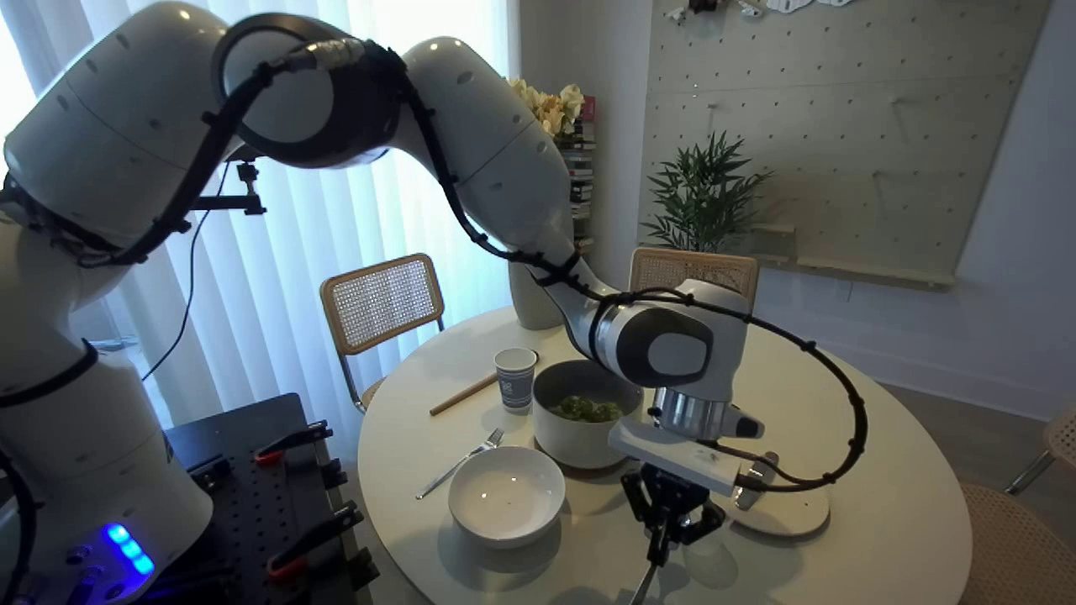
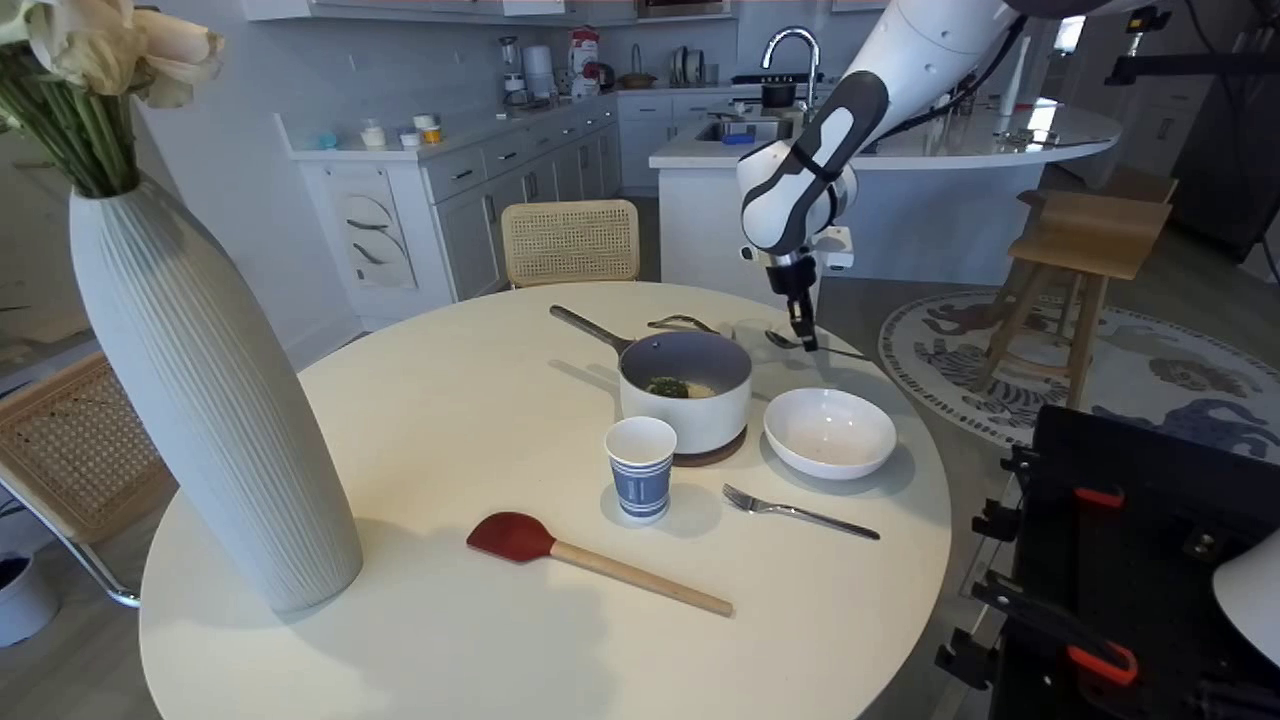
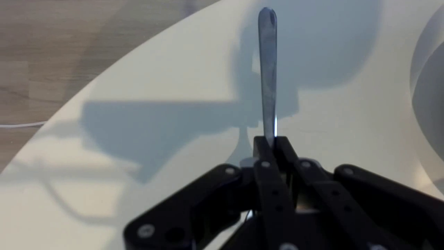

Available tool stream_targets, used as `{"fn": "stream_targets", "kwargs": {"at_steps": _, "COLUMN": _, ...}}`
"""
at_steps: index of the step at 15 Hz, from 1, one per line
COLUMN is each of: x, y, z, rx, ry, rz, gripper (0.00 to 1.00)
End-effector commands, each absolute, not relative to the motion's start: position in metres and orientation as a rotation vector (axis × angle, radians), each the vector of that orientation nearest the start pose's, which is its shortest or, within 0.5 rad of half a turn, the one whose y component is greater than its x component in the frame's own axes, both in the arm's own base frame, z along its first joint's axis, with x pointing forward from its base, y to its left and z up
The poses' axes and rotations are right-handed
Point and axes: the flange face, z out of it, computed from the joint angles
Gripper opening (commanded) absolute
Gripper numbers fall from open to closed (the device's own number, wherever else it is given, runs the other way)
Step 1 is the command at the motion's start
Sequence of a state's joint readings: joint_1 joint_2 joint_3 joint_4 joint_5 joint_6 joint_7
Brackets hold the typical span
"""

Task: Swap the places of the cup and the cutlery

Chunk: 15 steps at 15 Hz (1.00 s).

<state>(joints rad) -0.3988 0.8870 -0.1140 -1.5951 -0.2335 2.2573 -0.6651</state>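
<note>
My gripper [image 3: 270, 143] is shut on the handle of the silver spoon [image 3: 268, 62], part of the cutlery. The handle points away from the fingers in the wrist view, where the gripper hides the bowl end; that end [image 2: 781, 340] shows in an exterior view. How high the spoon is above the tabletop I cannot tell. The other piece of cutlery, a silver fork [image 2: 800, 513], lies flat beside the white bowl. The cup [image 2: 641, 480], white with blue bands, stands upright near the pot, well away from my gripper [image 1: 660, 550].
The white pot [image 1: 580, 437] with green food stands between cup and gripper, the bowl [image 1: 507, 496] beside it. A red spatula [image 2: 515, 537] and tall vase [image 2: 220, 420] occupy the far side. The pot's round lid [image 1: 803, 517], with a metal handle, lies on the table; what looks like a clear glass [image 2: 750, 333] stands near the gripper.
</note>
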Motion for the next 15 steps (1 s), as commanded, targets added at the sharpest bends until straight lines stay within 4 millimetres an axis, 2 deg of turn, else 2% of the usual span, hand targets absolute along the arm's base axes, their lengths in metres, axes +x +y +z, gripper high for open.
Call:
{"fn": "stream_targets", "kwargs": {"at_steps": 1, "x": 0.581, "y": -0.306, "z": 0.118, "rx": -3.124, "ry": -0.601, "rz": 0.528, "gripper": 0.02}}
{"fn": "stream_targets", "kwargs": {"at_steps": 10, "x": 0.594, "y": -0.252, "z": 0.141, "rx": -3.109, "ry": -0.696, "rz": 0.522, "gripper": 0.02}}
{"fn": "stream_targets", "kwargs": {"at_steps": 15, "x": 0.584, "y": -0.238, "z": 0.157, "rx": -3.124, "ry": -0.581, "rz": 0.621, "gripper": 0.02}}
